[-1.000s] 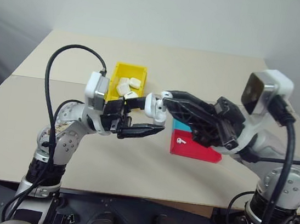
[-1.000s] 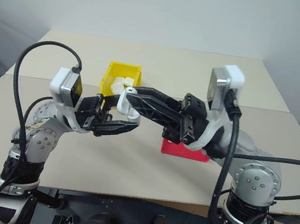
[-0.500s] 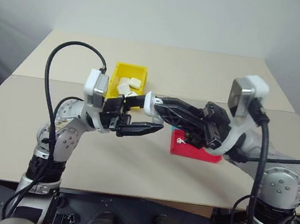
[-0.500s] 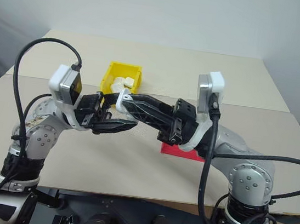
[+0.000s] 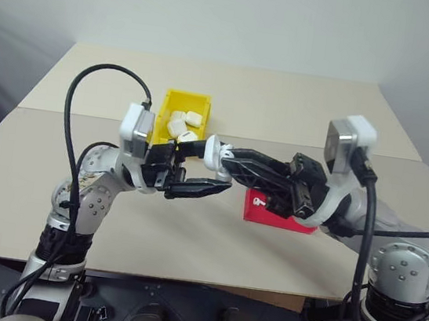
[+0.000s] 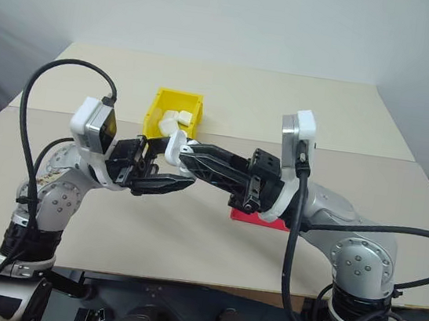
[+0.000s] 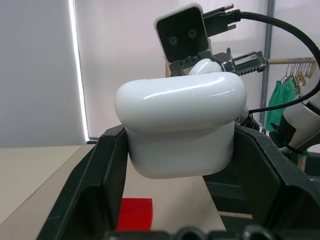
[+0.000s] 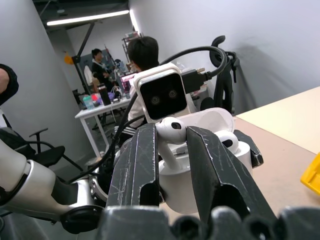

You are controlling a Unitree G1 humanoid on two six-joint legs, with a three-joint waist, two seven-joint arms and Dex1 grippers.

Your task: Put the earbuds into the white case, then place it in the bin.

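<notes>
While raised above the beige table (image 5: 213, 231), meeting nose to nose at mid-scene: left gripper (image 5: 197, 170) clamped on the white case (image 7: 180, 131), right gripper (image 5: 219, 156) pinched on one of the earbuds (image 8: 170, 128). Gripped by its lower body between the left fingers (image 7: 102, 175), with the lid flipped up. Held by the right fingertips (image 8: 142, 150) directly over the open case, stem pointing down toward its socket; cannot tell whether touching the rim. Seated in the case's other socket, a second earbud (image 8: 227, 138). Standing on the table behind the two grippers, well apart from the held case: the bin (image 5: 173, 100), with several white cases (image 5: 184, 119) already inside. Lying flat below the right arm, near the table's middle: red and cyan tray (image 5: 267, 212)
</notes>
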